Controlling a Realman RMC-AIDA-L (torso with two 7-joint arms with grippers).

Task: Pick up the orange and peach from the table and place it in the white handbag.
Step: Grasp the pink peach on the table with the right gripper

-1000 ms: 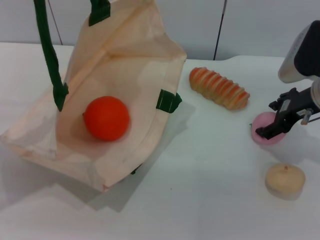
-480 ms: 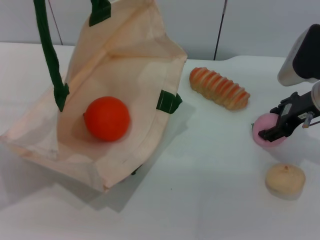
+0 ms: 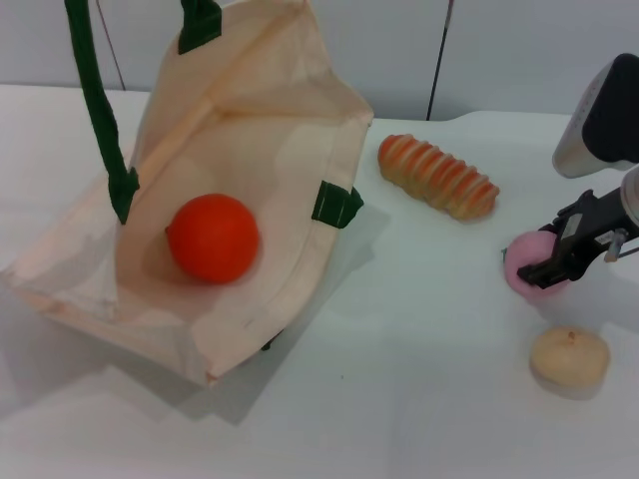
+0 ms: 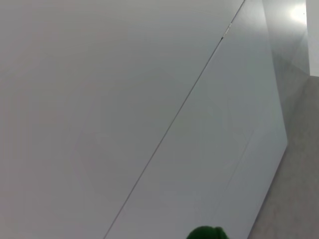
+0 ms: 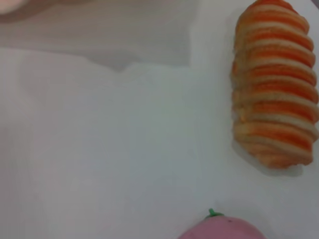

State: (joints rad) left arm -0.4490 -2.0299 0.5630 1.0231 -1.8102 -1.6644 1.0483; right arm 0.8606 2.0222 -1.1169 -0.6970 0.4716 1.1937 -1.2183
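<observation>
We see our right gripper [image 3: 561,261] closing around the peach [image 3: 526,265] at the table's [image 3: 419,339] right side, between the striped roll [image 3: 437,176] and the tan fruit [image 3: 569,356] just beside it, while the orange [image 3: 213,237] lies inside the white handbag [image 3: 250,130], its green handle [image 3: 98,100] drawn upward.

White table [image 3: 419,399]; pale grey panelled wall [image 3: 499,50] behind, dark vertical seams.
</observation>
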